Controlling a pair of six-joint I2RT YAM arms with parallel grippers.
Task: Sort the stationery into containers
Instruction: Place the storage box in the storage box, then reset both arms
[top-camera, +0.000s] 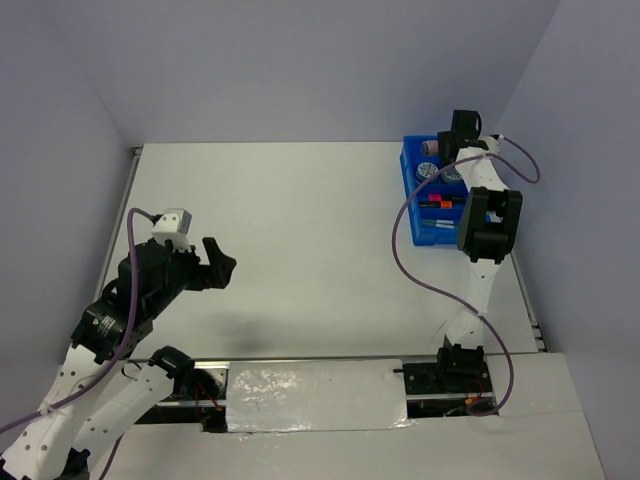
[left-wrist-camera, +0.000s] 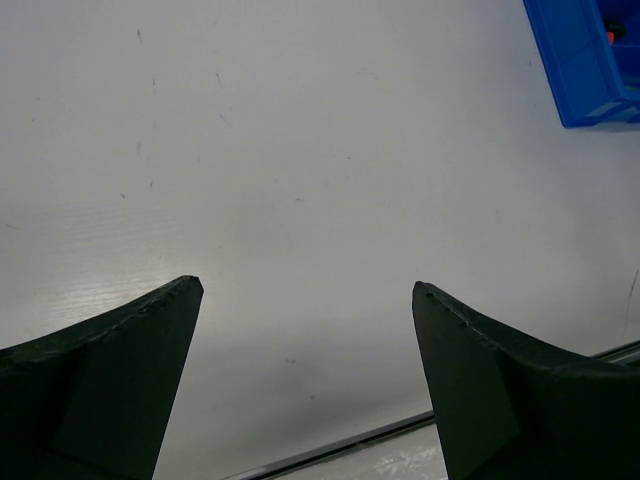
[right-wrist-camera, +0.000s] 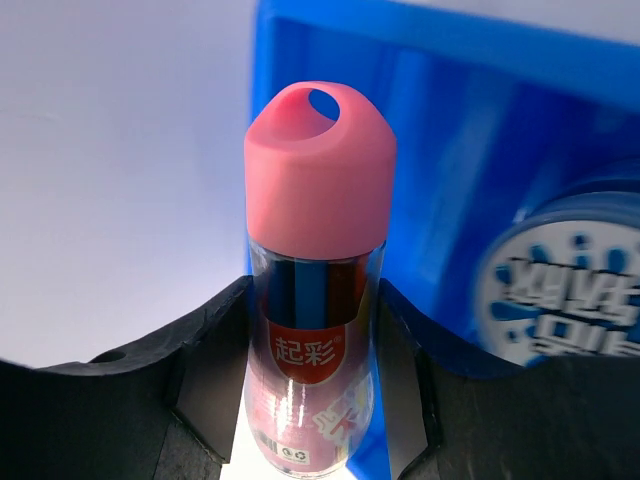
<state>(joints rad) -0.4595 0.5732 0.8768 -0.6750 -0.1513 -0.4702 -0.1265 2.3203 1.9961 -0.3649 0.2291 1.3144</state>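
Right claw (right-wrist-camera: 315, 300) grips pink bottle (right-wrist-camera: 318, 180), arm stretched over blue tray (right-wrist-camera: 450, 150); left claw (left-wrist-camera: 308, 285) wide.

White tabletop (top-camera: 300, 230), matte, few tiny dark specks visible up close. Pale lavender walls (top-camera: 300, 70) boxing it in on three sides. Shiny crinkly silver sheet (top-camera: 315, 395) lying flat along near edge. Thin metal trim (top-camera: 130, 200) down left side.
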